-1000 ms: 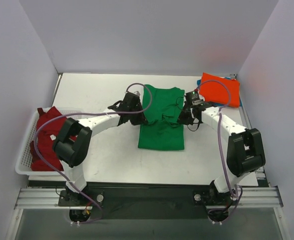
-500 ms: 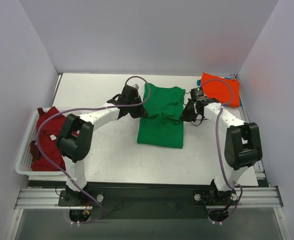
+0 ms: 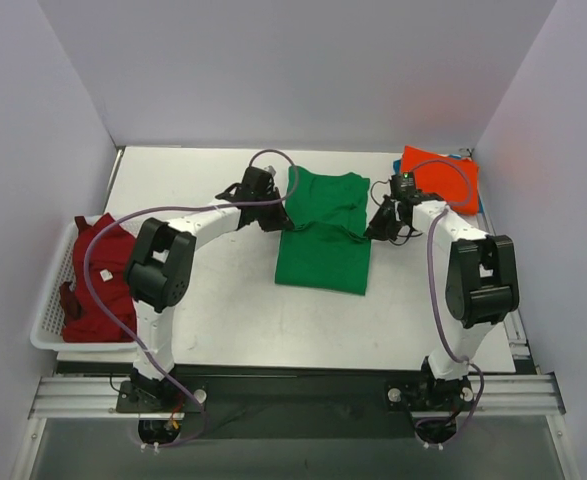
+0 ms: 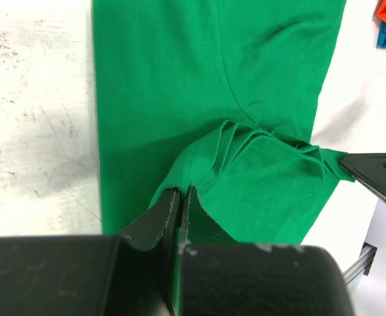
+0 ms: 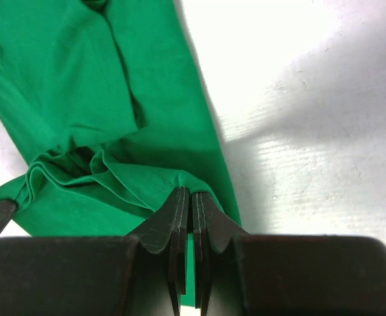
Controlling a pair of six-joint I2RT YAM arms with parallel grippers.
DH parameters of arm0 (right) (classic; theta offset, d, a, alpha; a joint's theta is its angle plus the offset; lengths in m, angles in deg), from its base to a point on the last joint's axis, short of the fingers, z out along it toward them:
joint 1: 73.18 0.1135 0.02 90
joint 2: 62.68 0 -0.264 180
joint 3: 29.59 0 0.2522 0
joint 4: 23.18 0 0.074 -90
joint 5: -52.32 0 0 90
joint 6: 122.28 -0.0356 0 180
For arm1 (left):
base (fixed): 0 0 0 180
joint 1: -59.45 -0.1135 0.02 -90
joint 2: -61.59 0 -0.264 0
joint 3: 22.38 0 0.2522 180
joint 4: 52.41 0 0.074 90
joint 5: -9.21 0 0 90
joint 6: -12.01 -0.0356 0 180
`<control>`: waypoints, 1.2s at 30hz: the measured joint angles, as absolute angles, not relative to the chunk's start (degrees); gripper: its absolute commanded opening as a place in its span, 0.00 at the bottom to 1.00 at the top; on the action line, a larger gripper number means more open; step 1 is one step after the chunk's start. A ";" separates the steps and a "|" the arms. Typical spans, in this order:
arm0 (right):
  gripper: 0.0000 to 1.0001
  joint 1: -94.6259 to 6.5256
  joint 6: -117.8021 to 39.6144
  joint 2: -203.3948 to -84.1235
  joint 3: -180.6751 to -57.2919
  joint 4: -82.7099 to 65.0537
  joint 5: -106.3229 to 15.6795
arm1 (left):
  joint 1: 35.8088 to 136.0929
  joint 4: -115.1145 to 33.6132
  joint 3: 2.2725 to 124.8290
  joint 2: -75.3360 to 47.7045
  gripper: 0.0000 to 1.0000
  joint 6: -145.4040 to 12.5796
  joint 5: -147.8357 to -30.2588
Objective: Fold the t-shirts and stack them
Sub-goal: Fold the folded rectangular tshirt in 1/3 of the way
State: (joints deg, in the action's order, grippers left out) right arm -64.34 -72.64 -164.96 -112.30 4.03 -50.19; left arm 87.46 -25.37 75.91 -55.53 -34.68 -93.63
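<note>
The bright green t-shirt (image 3: 323,230) lies in the middle of the table, its lower part lifted and folded toward the back. My left gripper (image 3: 281,224) is shut on its left edge, seen in the left wrist view (image 4: 183,191) pinching green cloth (image 4: 245,99). My right gripper (image 3: 373,232) is shut on its right edge, seen in the right wrist view (image 5: 190,192) pinching the hem (image 5: 81,99). The orange-red t-shirt (image 3: 441,178) lies folded at the back right, on a blue one (image 3: 479,200). A dark red t-shirt (image 3: 98,275) lies in the basket.
A white slatted basket (image 3: 45,330) stands at the table's left edge. White walls close the back and both sides. The right gripper's tip (image 4: 377,178) shows at the right edge of the left wrist view.
Both grippers have moved toward the back of the table, carrying the green shirt's edges with them. The lower hem has drawn up and the shirt looks shorter.
</note>
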 measured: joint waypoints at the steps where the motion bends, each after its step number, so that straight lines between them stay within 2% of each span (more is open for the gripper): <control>1: 0.00 -64.60 -72.55 -165.57 -112.56 4.07 -50.46 | 87.35 -25.37 76.11 -55.84 0.02 -34.77 -93.78; 4: 0.12 -65.17 -72.09 -167.54 -114.09 4.05 -51.51 | 87.13 -25.33 76.18 -56.32 0.14 -35.21 -93.98; 5: 0.16 -65.34 -71.89 -168.15 -114.66 4.05 -51.94 | 87.07 -25.30 76.18 -56.36 0.27 -35.36 -94.00; 7: 0.27 -65.73 -71.22 -169.02 -115.77 4.07 -52.55 | 86.89 -25.35 76.22 -56.36 0.45 -35.95 -94.26; 8: 0.31 -65.98 -71.02 -169.24 -116.32 4.07 -52.84 | 86.74 -25.26 76.42 -56.38 0.58 -36.15 -94.46; 10: 0.40 -66.39 -70.19 -169.46 -117.65 4.12 -53.52 | 86.28 -25.30 76.85 -56.38 0.65 -36.63 -94.85; 12: 0.45 -66.65 -69.51 -169.44 -118.99 4.14 -53.60 | 85.73 -25.59 77.14 -56.30 0.68 -37.09 -95.09; 14: 0.45 -66.78 -68.70 -169.22 -119.66 3.88 -53.41 | 85.23 -25.50 77.12 -55.92 0.67 -37.65 -94.96; 18: 0.44 -66.43 -67.55 -167.80 -118.77 4.55 -50.89 | 85.21 -26.05 75.80 -53.63 0.42 -37.94 -94.61; 19: 0.39 -66.04 -67.24 -167.01 -118.11 4.77 -49.93 | 85.43 -26.13 75.19 -52.86 0.34 -37.96 -94.54; 21: 0.33 -64.60 -66.47 -165.53 -117.21 5.32 -48.16 | 86.13 -26.24 74.65 -51.99 0.28 -37.94 -94.50; 22: 0.30 -63.55 -66.30 -165.11 -117.13 5.45 -47.48 | 86.67 -26.53 74.65 -51.95 0.21 -37.94 -94.52; 29: 0.26 -56.23 -64.97 -168.24 -120.87 5.76 -45.82 | 91.09 -28.54 79.10 -57.15 0.19 -37.68 -96.51; 36: 0.26 -55.48 -64.75 -177.94 -127.84 5.17 -45.84 | 91.99 -33.37 83.87 -66.46 0.19 -35.64 -99.57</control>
